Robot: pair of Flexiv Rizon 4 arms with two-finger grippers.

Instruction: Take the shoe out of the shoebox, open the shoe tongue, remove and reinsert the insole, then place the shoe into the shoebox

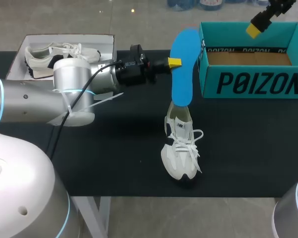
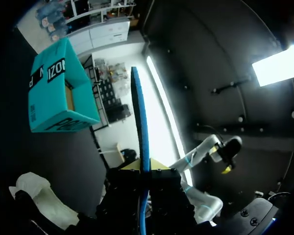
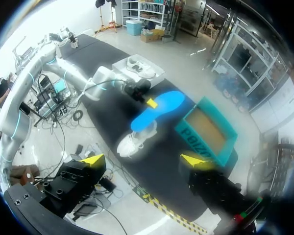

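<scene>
While left fingers (image 1: 174, 63) clamp insole (image 1: 183, 74) | shoebox (image 1: 253, 84) just beside | white tray (image 1: 20, 49) behind arm

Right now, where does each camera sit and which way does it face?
Head view: above and behind, looking down at the table; left gripper and right gripper show.
Left wrist view: on that wrist, looking along the left gripper, shut on the blue insole.
Right wrist view: high over the table, looking down; right gripper shows open.
All share the blue insole and teal shoebox.
</scene>
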